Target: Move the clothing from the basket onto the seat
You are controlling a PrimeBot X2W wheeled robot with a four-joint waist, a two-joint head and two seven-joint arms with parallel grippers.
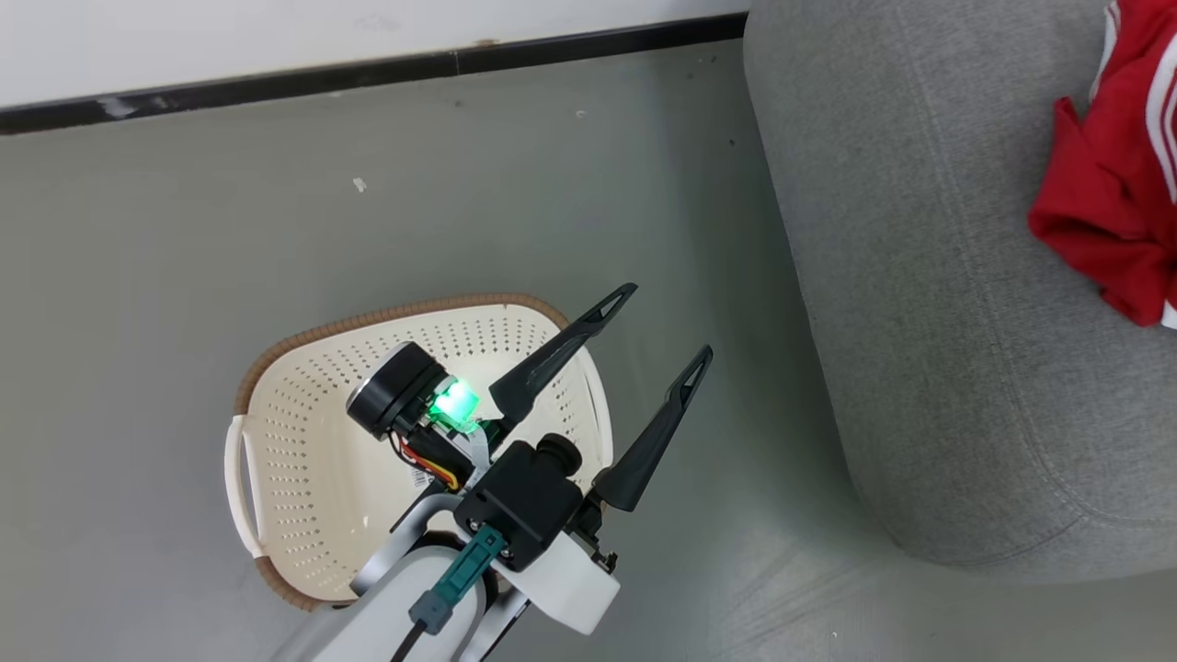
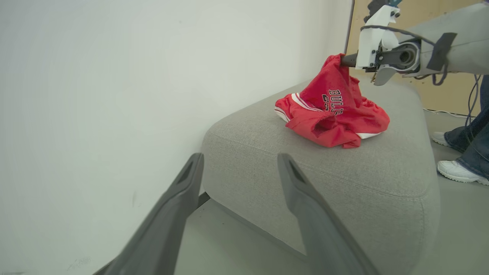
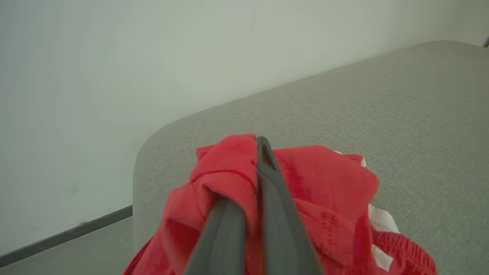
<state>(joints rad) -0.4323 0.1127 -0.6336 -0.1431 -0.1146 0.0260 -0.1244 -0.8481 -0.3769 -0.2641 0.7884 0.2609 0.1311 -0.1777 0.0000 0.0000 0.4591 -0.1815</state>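
Right wrist view shows the right end effector [image 3: 259,160] clamped on the clothing [image 3: 324,183] on the seat [image 3: 382,107], left end effector [image 1: 668,320] apart over the basket [image 1: 303,432], so draped cloth may snag at release.

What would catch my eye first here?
The bright red fabric shirt with white trim stands out, crumpled on the big grey upholstered sofa, its top pinched in the robot's shut right hand. Next, the open left hand, two long dark fingers spread, near a cream perforated plastic basket with a brown rim on the floor.
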